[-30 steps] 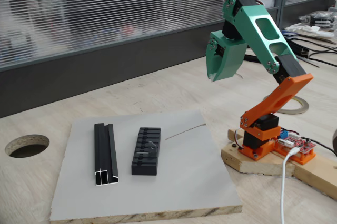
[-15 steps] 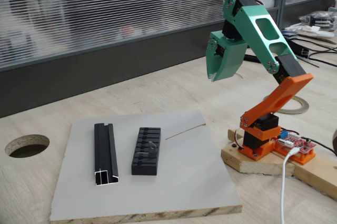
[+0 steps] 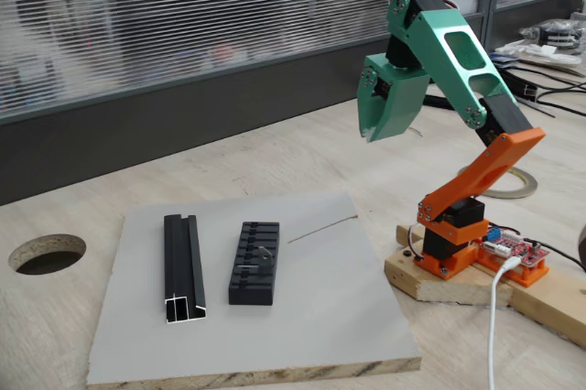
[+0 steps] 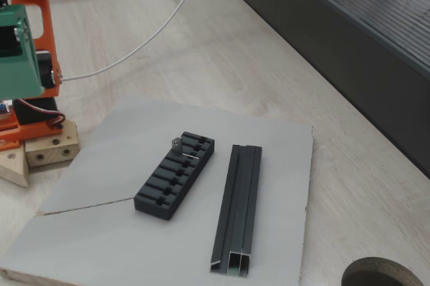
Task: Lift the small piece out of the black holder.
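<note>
Wooden table [image 3: 302,147] by a window with blinds; a grey board [image 3: 311,298] lies on it. On the board sit the holder [image 3: 254,263], a black channel [image 3: 183,266] just beside it and roughly parallel, and a thin crack [image 3: 322,226] running off from the holder's far end toward the arm. In both fixed views the piece [image 4: 177,144] sits in the holder, small and silvery, standing up from a slot in the half of the block nearer the arm; in the other view it shows as a thin glint on the ribs [image 3: 264,250]. The gripper [image 3: 369,132] hangs high in the air, green, tips pointing down, well apart from the holder and off to the right of it in that view, past the board's far corner. Nothing between the fingers. Jaws look nearly together at the tips, but I cannot tell for sure if closed. The arm's orange base [image 3: 458,243] is fixed on a wood block right of the board. A round hole [image 3: 46,253] is cut in the table at left.
</note>
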